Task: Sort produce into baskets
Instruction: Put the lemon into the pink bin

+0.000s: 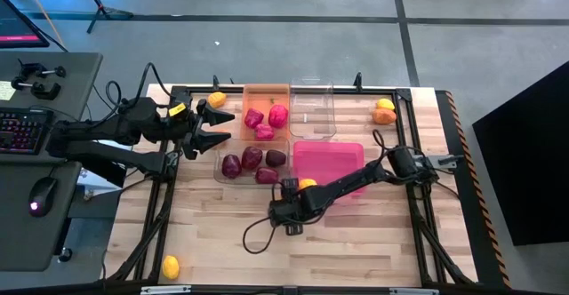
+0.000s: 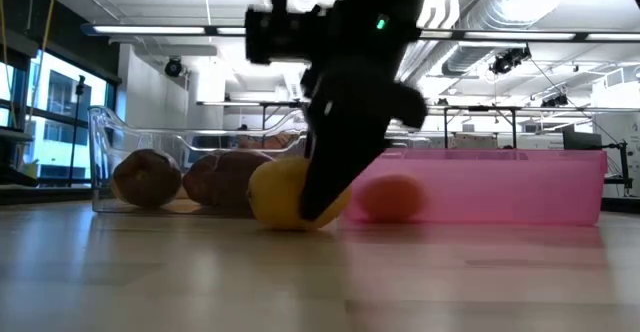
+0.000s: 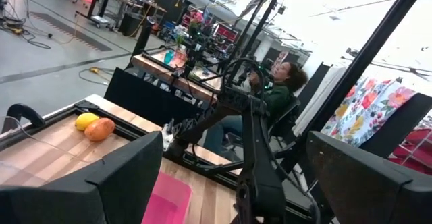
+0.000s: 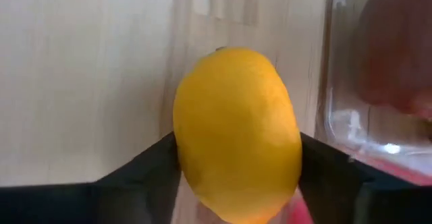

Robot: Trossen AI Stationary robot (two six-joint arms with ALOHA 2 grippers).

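While our left gripper (image 1: 216, 127) waits spread beside the orange basket (image 1: 266, 93), our right gripper (image 1: 297, 188) pinches a yellow fruit (image 4: 237, 135) — low on the bench (image 1: 373, 233), at the pink basket's (image 1: 333, 162) corner — presumably for binning.

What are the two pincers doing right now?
Left pincer: open, holding nothing, beside the orange basket.
Right pincer: closed on the yellow fruit, low on the table.

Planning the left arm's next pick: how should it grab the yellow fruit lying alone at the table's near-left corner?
Probably from straight above, pincer fingers across the middle of the yellow fruit. It looks small and rounded, lying free on the table with nothing beside it.
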